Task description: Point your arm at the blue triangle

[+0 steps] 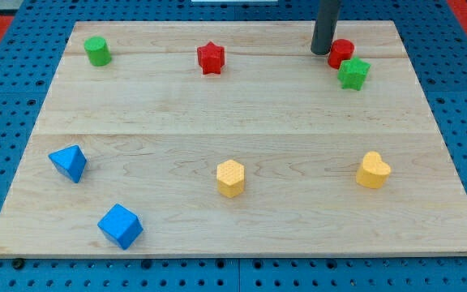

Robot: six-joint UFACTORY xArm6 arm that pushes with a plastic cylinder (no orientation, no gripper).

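dark rod at the frame's top right, blue triangle far off at lower left

dark and straight, the rod comes down from the top edge, and my tip [323,53] rests on the pale wooden board [233,113] in the upper right of the frame. it has no jaws to spread or press; it holds nothing. it stands just left of a red cylinder [340,53], close enough that i cannot tell whether they touch. a green star [353,73] sits just below and right of that cylinder.

the blocks look like matte plastic on light, grained wood. the blue triangle [69,162] lies at the left edge, lower half of the frame, well apart from my tip, diagonally across the board. below it is a blue cube [120,225]. elsewhere: a green cylinder [97,51] upper left, a red star [211,58] top centre, a yellow hexagon [230,178] lower centre, a yellow heart [373,169] lower right.
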